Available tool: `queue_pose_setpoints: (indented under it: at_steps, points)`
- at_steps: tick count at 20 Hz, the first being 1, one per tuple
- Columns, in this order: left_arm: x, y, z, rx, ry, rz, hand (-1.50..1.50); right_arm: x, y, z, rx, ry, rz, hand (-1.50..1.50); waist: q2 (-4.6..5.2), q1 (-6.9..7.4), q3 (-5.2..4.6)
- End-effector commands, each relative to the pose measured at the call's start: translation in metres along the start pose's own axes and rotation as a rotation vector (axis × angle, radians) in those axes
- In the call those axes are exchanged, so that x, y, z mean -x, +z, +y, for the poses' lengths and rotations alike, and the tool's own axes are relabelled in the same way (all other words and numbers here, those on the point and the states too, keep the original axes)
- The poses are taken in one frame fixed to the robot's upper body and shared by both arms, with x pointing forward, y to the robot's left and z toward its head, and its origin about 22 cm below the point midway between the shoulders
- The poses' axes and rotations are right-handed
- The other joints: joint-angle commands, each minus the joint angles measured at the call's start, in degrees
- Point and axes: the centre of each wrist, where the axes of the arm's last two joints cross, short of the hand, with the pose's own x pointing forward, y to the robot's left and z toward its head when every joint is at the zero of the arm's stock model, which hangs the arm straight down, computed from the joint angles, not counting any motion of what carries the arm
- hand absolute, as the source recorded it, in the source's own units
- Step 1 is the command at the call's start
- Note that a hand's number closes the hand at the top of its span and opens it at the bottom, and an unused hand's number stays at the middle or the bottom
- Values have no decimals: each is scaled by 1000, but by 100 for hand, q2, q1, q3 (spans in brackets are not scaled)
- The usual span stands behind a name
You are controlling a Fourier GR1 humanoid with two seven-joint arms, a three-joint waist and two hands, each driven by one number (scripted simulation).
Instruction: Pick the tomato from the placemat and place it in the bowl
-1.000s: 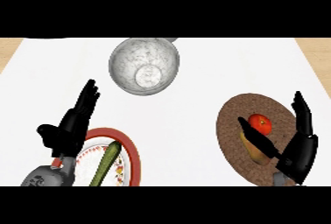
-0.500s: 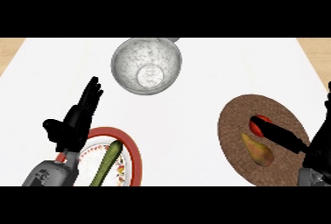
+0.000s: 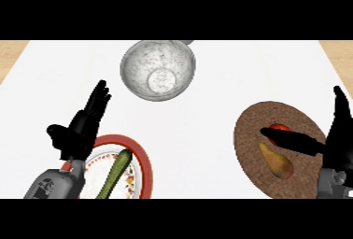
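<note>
The red tomato point(image 3: 280, 126) lies on the round brown placemat point(image 3: 251, 126) at the right, mostly covered by the thumb of my right hand point(image 3: 336, 140). That hand stands at the right edge, fingers straight and pointing up, thumb stretched left across the tomato; it is open. The speckled grey bowl point(image 3: 160, 70) sits at the top centre with nothing visible inside. My left hand point(image 3: 81, 127) rests open at the lower left, fingers up, far from the tomato.
A yellow-green pear point(image 3: 276, 161) lies on the placemat just below the tomato. A red-rimmed patterned plate point(image 3: 141, 161) with a green cucumber point(image 3: 116, 172) sits at the lower left, beside my left hand. Wooden floor shows at both upper corners.
My right hand has shifted to the right edge of the placemat and its thumb has swung across the tomato, hiding most of it. The left hand has barely moved.
</note>
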Motion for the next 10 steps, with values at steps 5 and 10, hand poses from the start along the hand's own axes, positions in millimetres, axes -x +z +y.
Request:
queue_pose_setpoints:
  at_steps: [5,10]
  points:
    - [6,12,-2,-12,-9,-15,0,28,-11,-8,-104,35,131,-150,-1,-11,8]
    - [25,5,7,-21,-21,-19,0,23,-17,12,-109,13,108,-150,7,-5,7]
